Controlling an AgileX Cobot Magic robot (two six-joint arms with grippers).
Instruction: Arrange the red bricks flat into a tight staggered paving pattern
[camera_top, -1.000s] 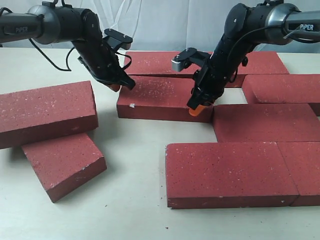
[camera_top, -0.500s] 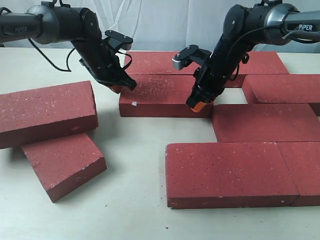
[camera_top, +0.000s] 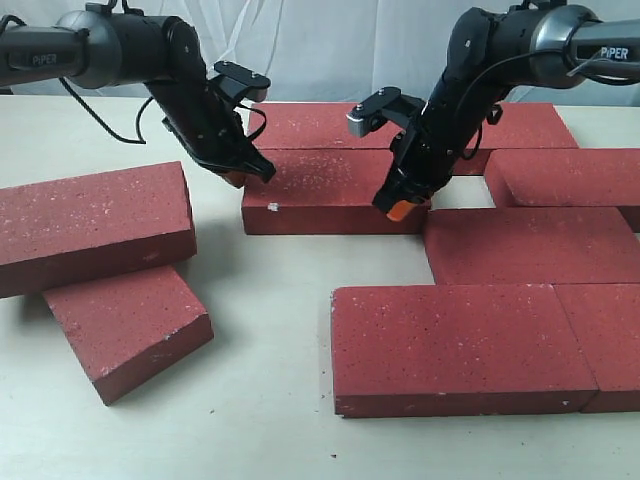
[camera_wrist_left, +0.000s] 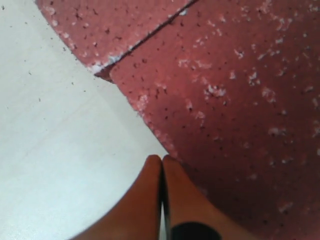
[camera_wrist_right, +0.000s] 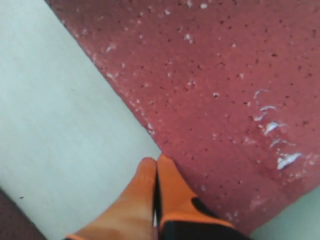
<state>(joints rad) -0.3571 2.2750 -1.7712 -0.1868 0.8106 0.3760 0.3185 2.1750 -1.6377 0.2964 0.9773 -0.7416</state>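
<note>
The red bricks (camera_top: 460, 345) are spread over the pale bench (camera_top: 260, 420), most of them lying flat. As the exterior view shows it, a back pair (camera_top: 305, 125) lies end to end along the far edge of the bench. Just in front of that pair sits the middle brick (camera_top: 330, 190), its long side touching the back row. Toward the right edge another two step forward in staggered rows, with a small bare gap of bench between the middle brick and the one nearest the right edge. Two more butt end to end toward the near right corner. By the left edge a tilted brick (camera_top: 90, 225) leans on top of a skewed brick (camera_top: 130, 325) that lies flat at an angle, both well apart from the rest. The left pincer (camera_top: 245, 172) has its orange fingertips (camera_wrist_left: 150, 175) pressed together with nothing between them. They sit at the left end of the middle brick (camera_wrist_left: 240, 100), right at its edge where it meets bare bench. The right pincer (camera_top: 400, 207) is likewise closed on nothing, fingertips (camera_wrist_right: 167, 175) together. It is set against the right end of the same brick (camera_wrist_right: 225, 90), near the corner facing the near edge.
</note>
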